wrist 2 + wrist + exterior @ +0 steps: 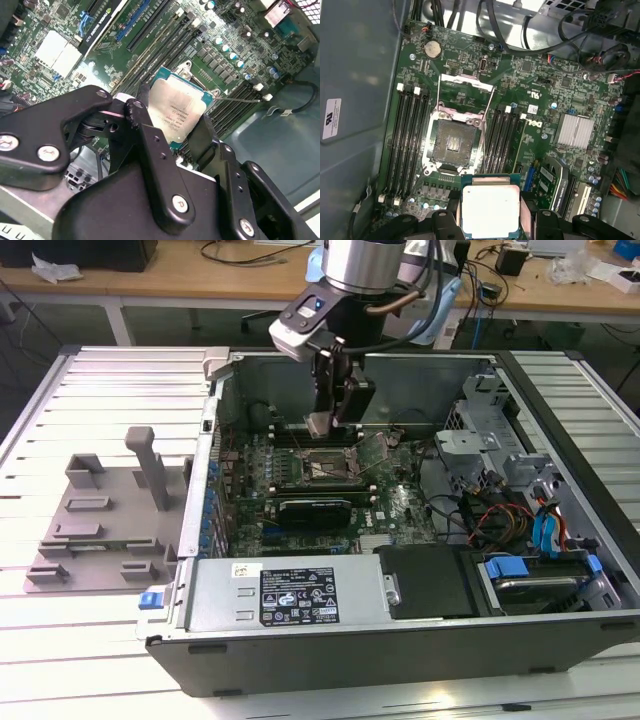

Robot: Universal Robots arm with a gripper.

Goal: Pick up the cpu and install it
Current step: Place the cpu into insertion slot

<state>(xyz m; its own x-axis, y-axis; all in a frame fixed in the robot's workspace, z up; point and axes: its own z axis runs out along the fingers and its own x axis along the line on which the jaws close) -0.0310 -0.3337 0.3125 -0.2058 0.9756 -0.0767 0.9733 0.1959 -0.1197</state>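
Pincer (pixel 325 420) narrow, clamped on the cpu (pixel 318 424) by two opposite edges, hanging inside the open case (pixel 300 592) above the motherboard (pixel 392 506). In both wrist views the black fingers (pixel 145 127) (pixel 451 216) sit on either side of the chip, and the pincer (pixel 172 134) (pixel 490 219) holds it flat with the metal top up.

Bench (pixel 100 380): white slatted top, carries everything.

Case lies on its side with the panel off and takes up most of the bench toward the exterior view's right.

Tray (pixel 100 525): grey plastic with upright blocks, on the bench just beside the case on the exterior view's left.

Motherboard (pixel 545 100): green, flat on the case floor.

Memory slots (pixel 407 135): black rows flanking the socket on both sides.

Heatsink (pixel 575 131): small, silver, finned, well apart from the socket.

Socket (pixel 452 144) (pixel 322 468): black square frame, contacts bare, load plate (pixel 467 82) swung up and open.

Cpu (pixel 490 210) (pixel 180 112): silvery top with a thin teal-green rim, held in the air near the socket, not seated in it and not touching the board.

Coin cell (pixel 433 48): round, near the board edge beyond the load plate.
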